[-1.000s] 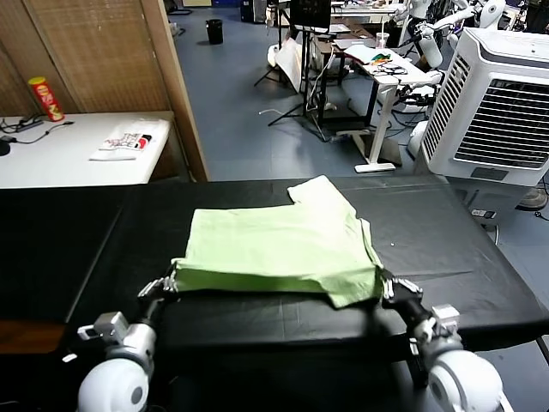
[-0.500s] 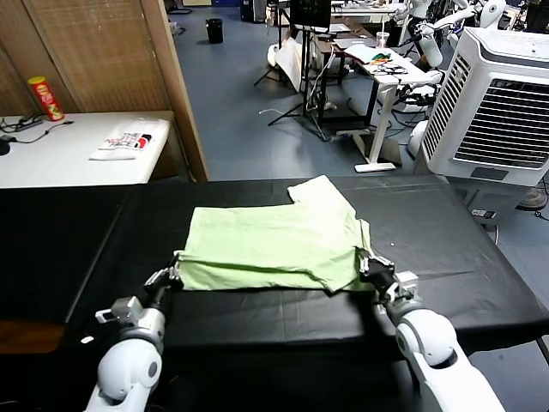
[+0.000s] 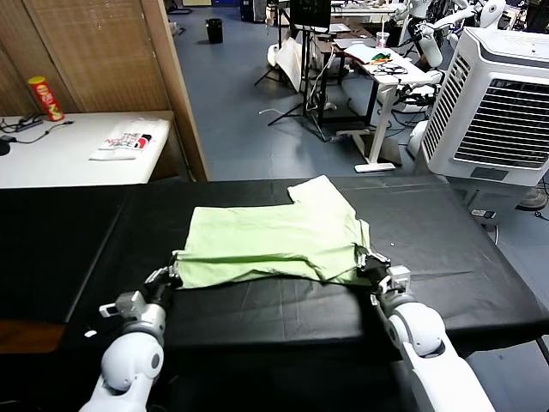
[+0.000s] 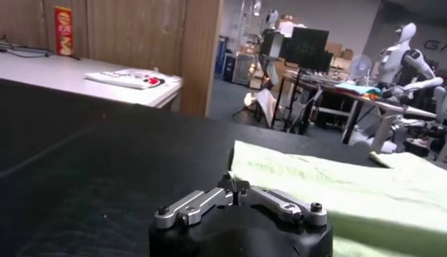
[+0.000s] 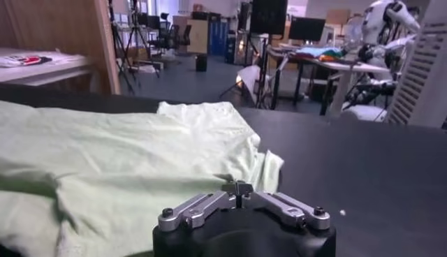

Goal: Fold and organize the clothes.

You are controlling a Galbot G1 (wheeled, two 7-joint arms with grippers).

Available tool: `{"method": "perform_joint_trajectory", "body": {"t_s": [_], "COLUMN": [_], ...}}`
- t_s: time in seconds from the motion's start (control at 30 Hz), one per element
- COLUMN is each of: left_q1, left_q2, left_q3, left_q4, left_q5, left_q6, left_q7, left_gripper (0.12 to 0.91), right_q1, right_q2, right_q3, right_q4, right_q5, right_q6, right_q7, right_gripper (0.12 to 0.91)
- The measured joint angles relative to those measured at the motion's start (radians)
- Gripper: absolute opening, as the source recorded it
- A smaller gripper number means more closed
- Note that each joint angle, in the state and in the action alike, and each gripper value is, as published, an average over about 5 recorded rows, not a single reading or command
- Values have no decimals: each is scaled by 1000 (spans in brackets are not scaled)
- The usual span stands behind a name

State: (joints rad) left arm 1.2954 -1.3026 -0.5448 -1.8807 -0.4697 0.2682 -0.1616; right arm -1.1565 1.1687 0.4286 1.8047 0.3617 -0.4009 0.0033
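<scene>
1. Head view: the shirt [image 3: 273, 242] lies folded mid-table [image 3: 480, 257], with bare black cloth all round. The left gripper [image 3: 169, 276] sits at its near left corner and the right gripper [image 3: 371, 266] at its near right corner; whether either grips, I cannot tell.
2. Left wrist view: the shirt's [image 4: 349, 192] edge lies just ahead.
3. Right wrist view: the shirt [image 5: 126, 157] spreads ahead, fingers in view.

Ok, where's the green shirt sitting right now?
In the head view the green shirt lies folded on the black table, near its middle, with the left pincer and right pincer at its near corners.
</scene>
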Motion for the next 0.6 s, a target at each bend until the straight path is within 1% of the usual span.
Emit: {"method": "perform_joint_trajectory", "body": {"t_s": [0.03, 0.17, 0.2, 0.23, 0.27, 0.3, 0.33, 0.4, 0.47, 0.5, 0.6], "left_q1": [3, 24, 32, 41, 50, 60, 69, 87, 101, 106, 116], "left_q2": [4, 20, 24, 28, 33, 37, 40, 46, 50, 51, 55], "left_q3": [-1, -8, -9, -10, -10, -11, -11, -11, -12, -13, -16], "left_q4": [-4, -20, -25, -30, -36, -41, -45, -51, -52, -50, -41], "left_q5": [0, -1, -2, -4, -7, -12, -18, -30, -41, -47, -58], "left_q6": [1, 6, 8, 10, 12, 14, 17, 22, 28, 31, 35], "left_q7": [0, 0, 0, 0, 1, 1, 2, 6, 13, 16, 23], "left_gripper": [400, 602, 662, 706, 736, 768, 783, 794, 797, 797, 798], "right_q1": [-13, -83, -102, -121, -140, -157, -173, -199, -217, -224, -239], "right_q2": [-6, -29, -34, -37, -40, -42, -44, -46, -46, -45, -39], "right_q3": [6, 32, 37, 42, 46, 48, 50, 51, 51, 50, 48], "right_q4": [17, 91, 108, 124, 138, 149, 159, 171, 178, 180, 181], "right_q5": [-2, -16, -22, -27, -32, -36, -40, -45, -48, -49, -52], "right_q6": [-6, -24, -24, -24, -23, -22, -21, -21, -22, -23, -26], "right_q7": [0, 4, 4, 4, 4, 4, 3, 2, 1, 1, -1], "right_gripper": [499, 704, 735, 768, 783, 789, 794, 795, 780, 758, 653]}}
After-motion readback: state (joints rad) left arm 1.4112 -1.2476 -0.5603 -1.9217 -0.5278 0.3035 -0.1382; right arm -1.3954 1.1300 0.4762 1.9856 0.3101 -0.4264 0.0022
